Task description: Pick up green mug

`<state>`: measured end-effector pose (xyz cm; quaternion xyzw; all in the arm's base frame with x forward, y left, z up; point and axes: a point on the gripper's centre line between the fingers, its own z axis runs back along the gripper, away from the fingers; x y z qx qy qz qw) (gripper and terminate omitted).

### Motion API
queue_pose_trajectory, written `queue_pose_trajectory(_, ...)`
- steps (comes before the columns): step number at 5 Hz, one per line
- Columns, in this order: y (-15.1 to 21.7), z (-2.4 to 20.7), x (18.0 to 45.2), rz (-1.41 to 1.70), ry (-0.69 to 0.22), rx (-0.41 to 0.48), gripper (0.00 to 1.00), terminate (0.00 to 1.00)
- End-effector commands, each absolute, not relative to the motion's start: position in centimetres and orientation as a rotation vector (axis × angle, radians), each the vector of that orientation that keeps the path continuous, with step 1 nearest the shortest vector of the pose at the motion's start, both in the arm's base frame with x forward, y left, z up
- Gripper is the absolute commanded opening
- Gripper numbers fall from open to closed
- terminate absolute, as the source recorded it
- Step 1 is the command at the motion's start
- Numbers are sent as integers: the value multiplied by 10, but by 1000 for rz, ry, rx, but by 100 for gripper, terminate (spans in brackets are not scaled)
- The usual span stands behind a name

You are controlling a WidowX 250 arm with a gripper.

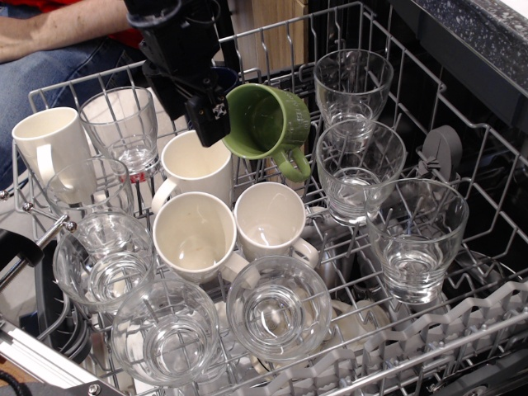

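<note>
The green mug point(268, 122) lies on its side in the back middle of the dishwasher rack point(462, 330), mouth facing left, loop handle point(294, 167) pointing down. My black gripper point(191, 111) hangs just left of the mug, above a cream mug point(196, 169). Its fingers stand apart with nothing between them. The right fingertip point(211, 124) is right by the mug's left rim; I cannot tell if it touches. The mug rests on the rack.
Cream mugs point(194, 235) point(268, 219) point(45, 140) stand in the middle and at the left. Clear glasses point(353, 82) point(417, 239) point(276, 305) point(124, 128) fill the right side, front and left. A dark navy mug point(224, 78) is behind the gripper. A person's arm point(58, 29) is at top left.
</note>
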<state>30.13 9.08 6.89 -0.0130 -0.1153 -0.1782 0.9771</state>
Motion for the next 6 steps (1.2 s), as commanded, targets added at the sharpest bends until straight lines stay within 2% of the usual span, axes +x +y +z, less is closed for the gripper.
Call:
queue_pose_trajectory(1, 111, 71, 356, -278, -432, 55, 100, 0)
queue_pose_trajectory(2, 111, 56, 378, -307, -455, 123, 100, 0)
queue_pose_trajectory(5, 119, 33, 404, -350, -527, 169, 100, 0)
queue_pose_trajectory(6, 133, 42, 399, -372, -516, 158, 100, 0)
